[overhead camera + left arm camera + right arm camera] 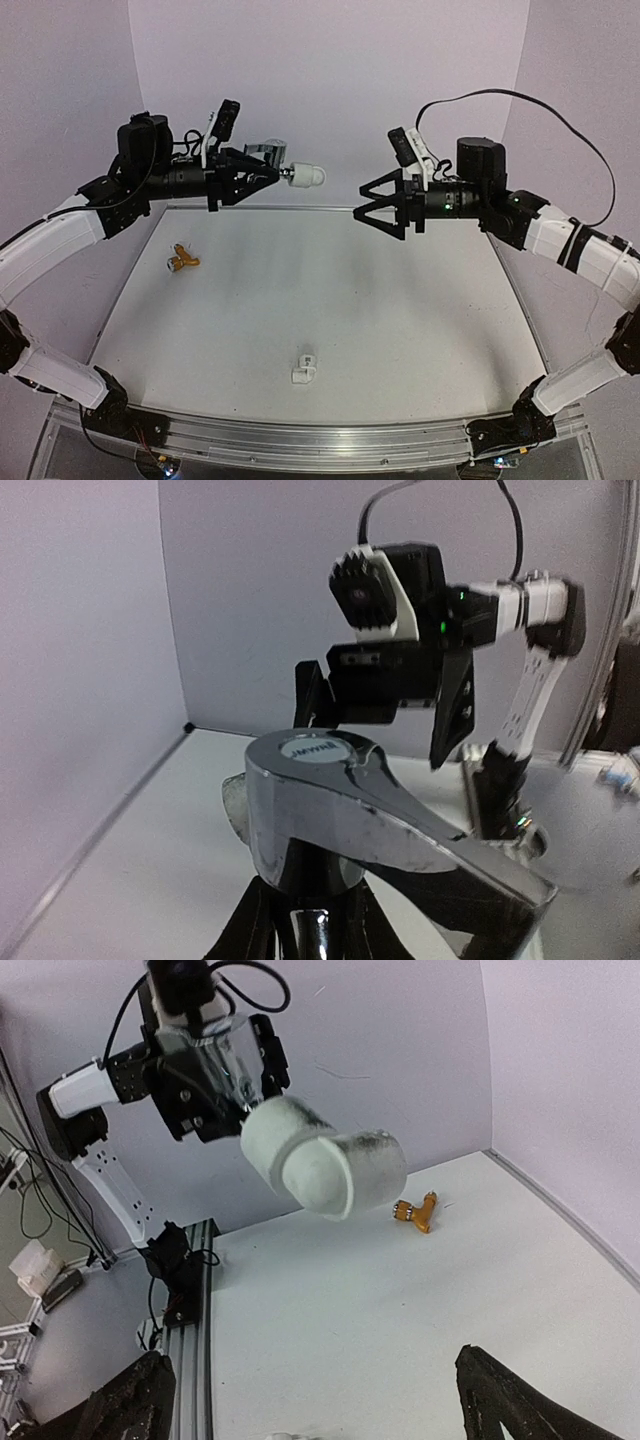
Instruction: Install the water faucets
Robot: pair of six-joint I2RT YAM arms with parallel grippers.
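Two faucets are in play: the silver faucet (330,800) hangs in mid-air, clamped in the left gripper (272,178) with a white fitting (305,175) on its end, while the brass faucet (182,261) lies on the table (380,320) at the left, well apart from both arms. With the right gripper (365,203) spread wide and clear of the fitting, we judge the fitting may sit loose and drop, or be knocked askew by an off-centre approach. We cannot see how far it is threaded on, nor the left fingertips' hold.
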